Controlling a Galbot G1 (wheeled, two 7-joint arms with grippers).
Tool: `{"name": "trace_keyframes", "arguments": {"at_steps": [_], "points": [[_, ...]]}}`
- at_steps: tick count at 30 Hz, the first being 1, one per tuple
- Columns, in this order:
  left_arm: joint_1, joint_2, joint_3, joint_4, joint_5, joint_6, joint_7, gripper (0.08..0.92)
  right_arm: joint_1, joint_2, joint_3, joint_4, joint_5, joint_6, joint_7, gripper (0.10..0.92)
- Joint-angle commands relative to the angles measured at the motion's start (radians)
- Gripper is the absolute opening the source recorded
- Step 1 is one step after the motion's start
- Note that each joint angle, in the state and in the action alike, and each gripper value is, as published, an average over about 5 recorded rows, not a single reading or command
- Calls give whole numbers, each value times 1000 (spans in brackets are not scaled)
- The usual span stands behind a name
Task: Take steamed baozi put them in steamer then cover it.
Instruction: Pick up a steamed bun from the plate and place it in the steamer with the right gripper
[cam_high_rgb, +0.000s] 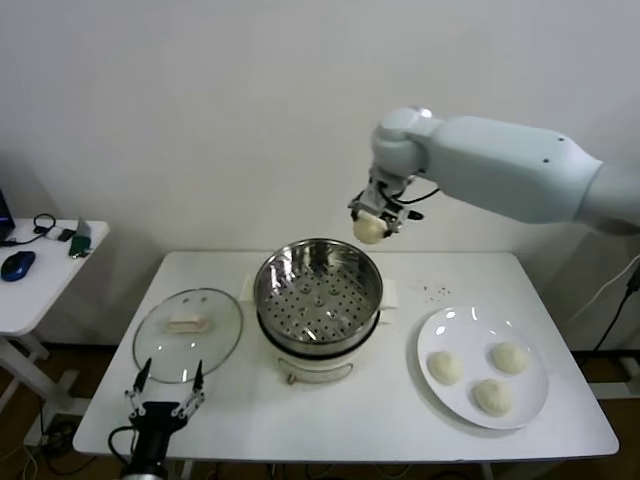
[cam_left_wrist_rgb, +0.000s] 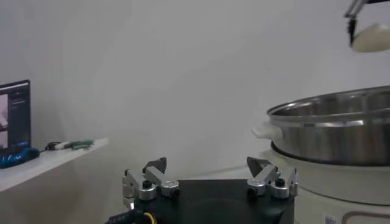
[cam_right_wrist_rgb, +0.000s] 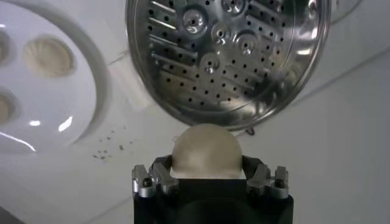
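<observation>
My right gripper is shut on a cream-white baozi, held high in the air just behind the far right rim of the steamer. The steamer's perforated tray has nothing on it. Three more baozi lie on the white plate at the right. The glass cover with its cream handle lies flat on the table left of the steamer. My left gripper stands open and empty at the table's front left edge, just in front of the cover.
A white side table with a blue mouse and small items stands to the left. Small dark specks lie on the tabletop behind the plate. The steamer's rim rises to one side of my left gripper.
</observation>
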Motion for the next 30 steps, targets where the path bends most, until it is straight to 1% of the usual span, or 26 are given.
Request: {"name": "trace_keyframes", "arguments": {"at_steps": [1,5,12,19,30], "points": [[2,6,2,-1,1,4,0,823,-72,191,6,-17,-202,101,8,738],[-2,13,3,-4,2,8,-1,823,-164,238,36,-65,-278,122,14,738],[-5,17,-3,-7,-3,13,-3,823,-252,289,49,-154,-363,164,27,738],[-6,18,-6,-4,-5,14,-5,823,-310,308,49,-219,-389,172,32,738],[-5,17,-7,-1,-6,18,-5,823,-342,320,71,-253,-438,195,35,744]]}}
